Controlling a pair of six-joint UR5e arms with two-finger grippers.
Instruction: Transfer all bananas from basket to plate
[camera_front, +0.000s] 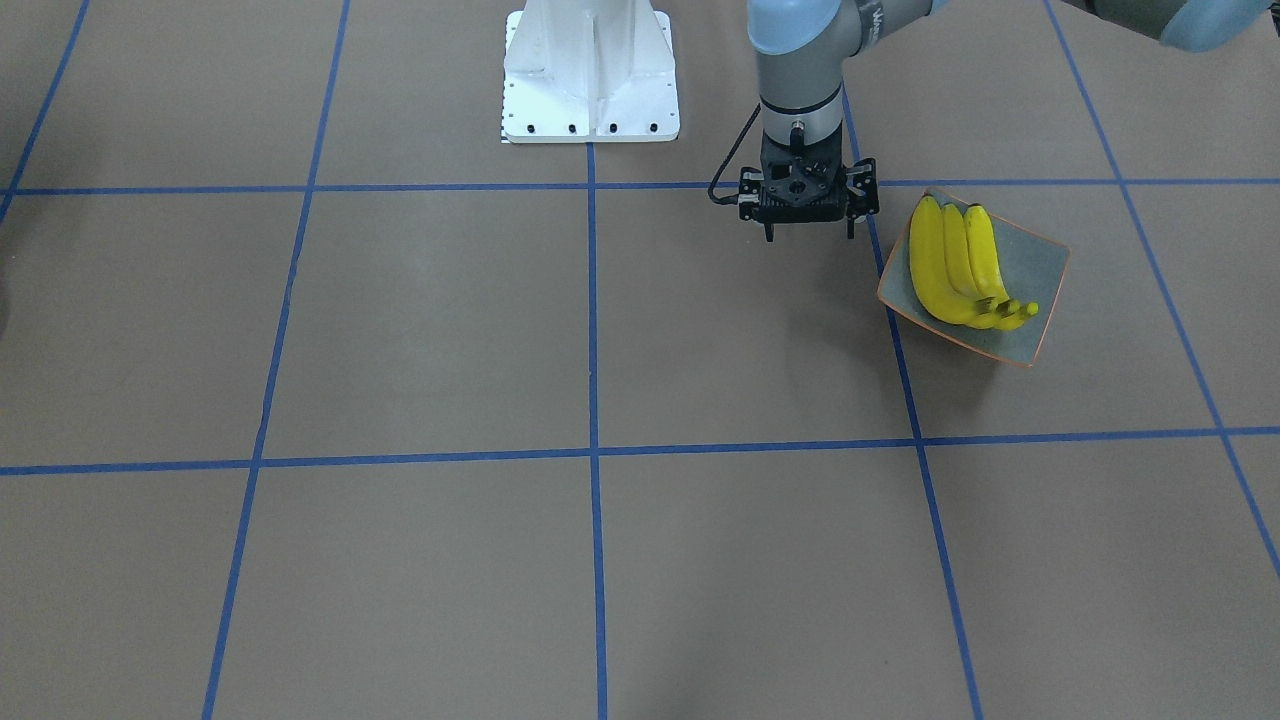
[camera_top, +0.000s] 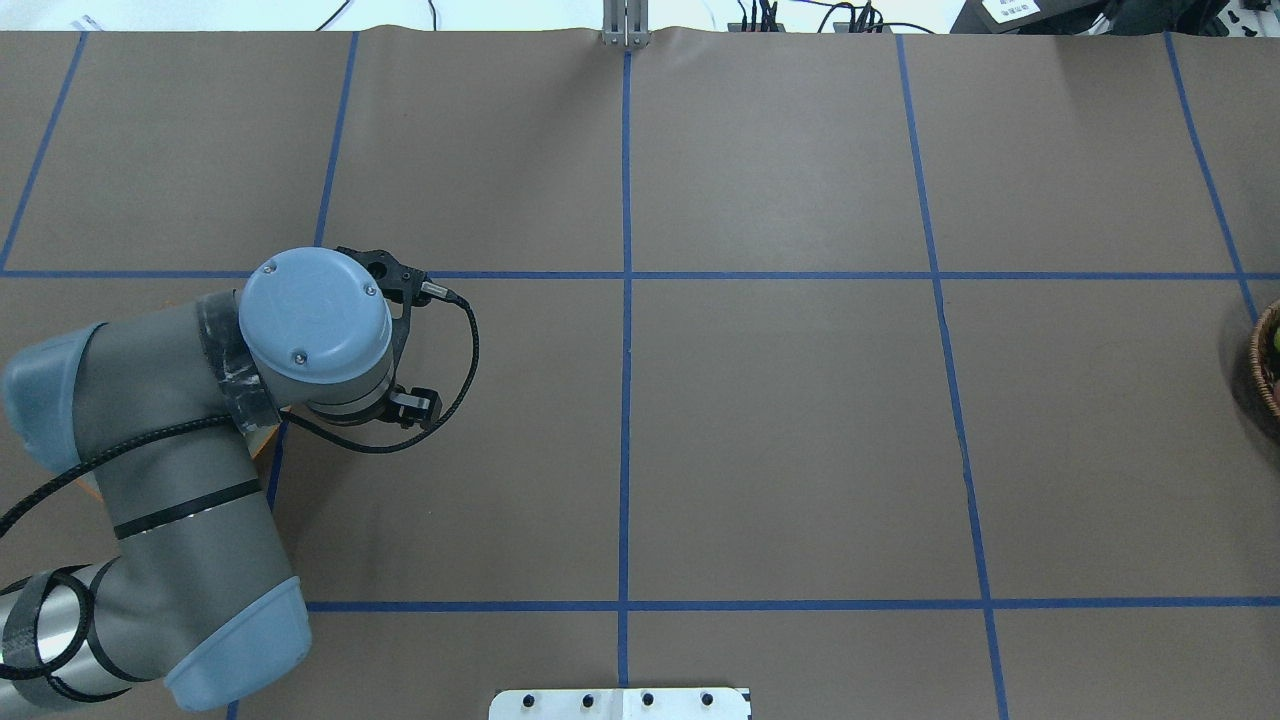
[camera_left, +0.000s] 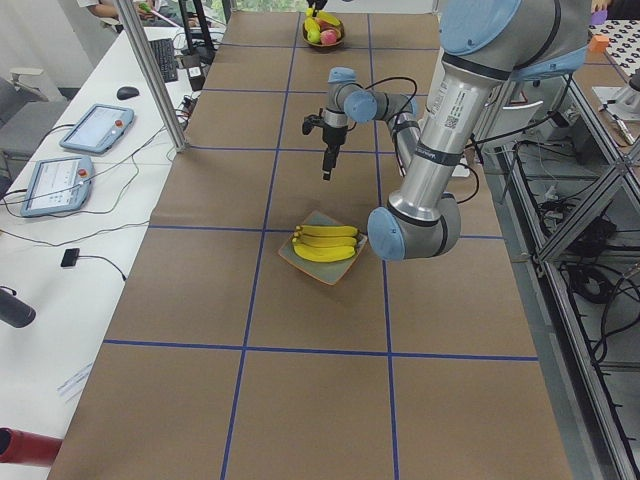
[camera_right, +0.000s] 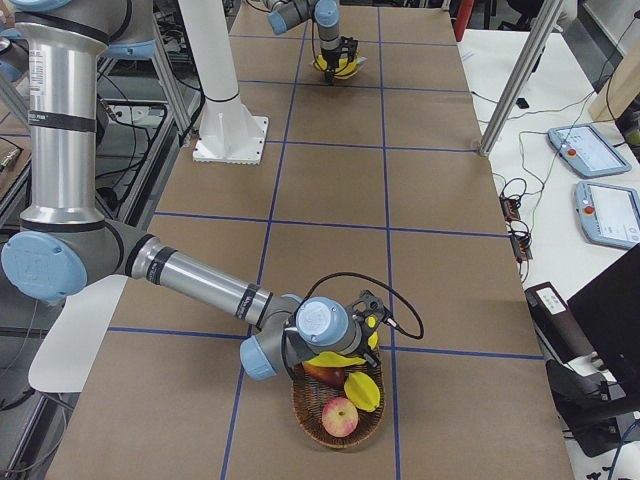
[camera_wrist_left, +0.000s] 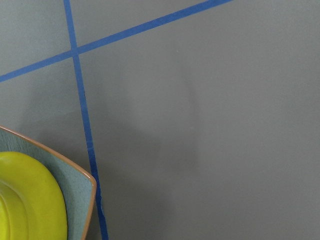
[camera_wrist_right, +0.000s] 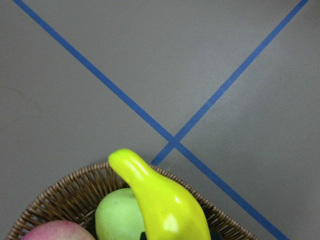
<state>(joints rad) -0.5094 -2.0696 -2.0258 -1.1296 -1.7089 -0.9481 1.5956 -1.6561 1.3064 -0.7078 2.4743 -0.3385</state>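
Note:
Three yellow bananas (camera_front: 945, 265) lie side by side on the grey-green plate (camera_front: 1045, 265) with its orange rim. My left gripper (camera_front: 808, 235) hangs open and empty beside the plate, toward the table's middle; the left wrist view catches only the plate's corner (camera_wrist_left: 75, 182) and part of the bananas. At the far end my right gripper (camera_right: 350, 345) sits low over the wicker basket (camera_right: 310, 420), right at a banana (camera_right: 335, 358). That banana (camera_wrist_right: 160, 200) fills the bottom of the right wrist view. The fingers grip it.
The basket also holds a green apple (camera_wrist_right: 117, 217), a pinkish fruit (camera_wrist_right: 50, 231) and other fruit. The white robot base (camera_front: 590, 75) stands at the table's robot side. A side bench with tablets (camera_left: 95, 128) and a metal post (camera_left: 155, 75) runs along the operators' edge.

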